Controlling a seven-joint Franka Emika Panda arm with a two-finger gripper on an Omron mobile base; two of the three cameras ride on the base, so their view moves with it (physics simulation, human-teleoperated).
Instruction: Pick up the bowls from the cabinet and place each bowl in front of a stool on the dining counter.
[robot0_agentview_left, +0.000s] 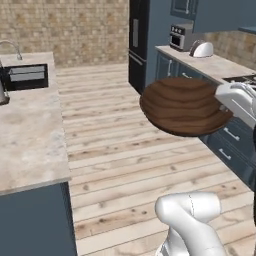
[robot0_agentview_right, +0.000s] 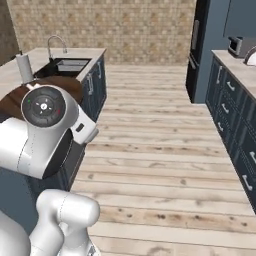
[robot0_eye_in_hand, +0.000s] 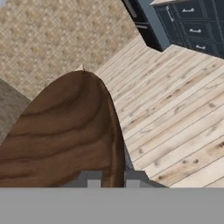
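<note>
The hand (robot0_eye_in_hand: 113, 177) is pinching the rim of the brown wooden bowl (robot0_agentview_left: 182, 105). Its two small dark fingertips (robot0_eye_in_hand: 89, 178) sit on each side of the thin edge. The bowl is wide, round and shallow, with wavy grain rings in light and dark brown. It hangs in the air, tilted, high over the wooden floor (robot0_agentview_left: 125, 150). The floor is made of long pale planks with little dark spots.

To the left of the bowl is the big surface (robot0_agentview_left: 27, 135). Its top is flat beige stone with marble swirls, and its base is blue-grey. A black sink (robot0_agentview_left: 27, 76) with a curved silver tap (robot0_agentview_left: 12, 47) is set into its far end. Behind the bowl stands a wall (robot0_agentview_left: 75, 30) of small tan bricks.
</note>
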